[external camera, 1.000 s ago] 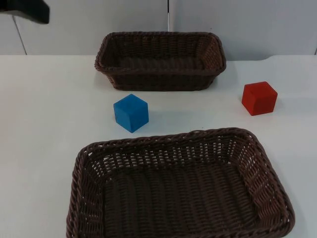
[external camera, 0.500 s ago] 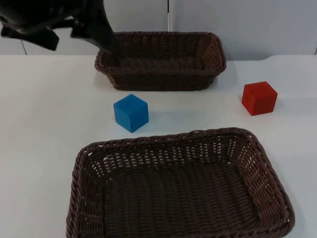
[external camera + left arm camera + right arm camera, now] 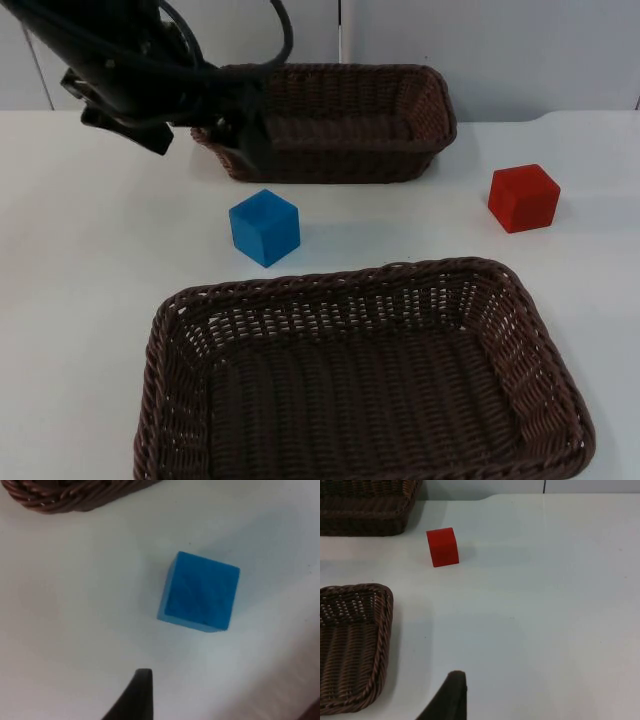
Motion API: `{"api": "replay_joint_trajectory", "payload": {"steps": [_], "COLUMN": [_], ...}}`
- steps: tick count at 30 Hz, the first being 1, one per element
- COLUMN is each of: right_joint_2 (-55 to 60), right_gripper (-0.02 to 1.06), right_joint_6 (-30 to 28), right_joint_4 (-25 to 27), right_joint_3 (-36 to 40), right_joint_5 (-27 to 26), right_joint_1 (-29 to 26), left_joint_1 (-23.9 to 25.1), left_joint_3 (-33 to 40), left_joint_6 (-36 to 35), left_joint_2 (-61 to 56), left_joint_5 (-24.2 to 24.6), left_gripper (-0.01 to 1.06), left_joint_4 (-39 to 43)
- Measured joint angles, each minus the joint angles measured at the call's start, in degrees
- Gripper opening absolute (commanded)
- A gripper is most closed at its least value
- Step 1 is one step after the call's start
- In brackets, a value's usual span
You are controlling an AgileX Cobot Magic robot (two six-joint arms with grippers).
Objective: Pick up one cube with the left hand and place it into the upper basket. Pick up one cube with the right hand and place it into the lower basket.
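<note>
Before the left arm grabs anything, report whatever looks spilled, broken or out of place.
Nothing stands out. The blue cube and red cube sit flat on the table, both baskets upright and intact. The left gripper hangs above the blue cube.

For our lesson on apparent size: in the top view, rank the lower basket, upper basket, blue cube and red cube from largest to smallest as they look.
1. lower basket, nearest the camera
2. upper basket
3. blue cube and red cube: they look alike, so no ranking.
</note>
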Motion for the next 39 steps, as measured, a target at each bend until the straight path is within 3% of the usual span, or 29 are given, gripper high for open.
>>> {"api": "replay_joint_trajectory", "payload": {"steps": [10,17,39], "right_joint_2": [0.0,0.0,0.0], "right_gripper": [1.05,1.05,1.05], "right_joint_6": [0.0,0.0,0.1], "right_joint_4": [0.0,0.0,0.0], "right_joint_3": [0.0,0.0,0.0], "right_joint_5": [0.0,0.0,0.0], "right_joint_1": [0.0,0.0,0.0], "left_joint_1": [-1.2,-2.6,-2.9], "left_joint_3": [-7.4,-12.2,-15.9], "left_joint_6": [-0.1,-0.3,0.7], "left_joint_2": [9.3,15.7,25.4], "left_joint_5": [0.0,0.0,-3.2], "left_gripper": [1.05,1.05,1.05], "left_joint_4": [0.1,4.7,5.6]}}
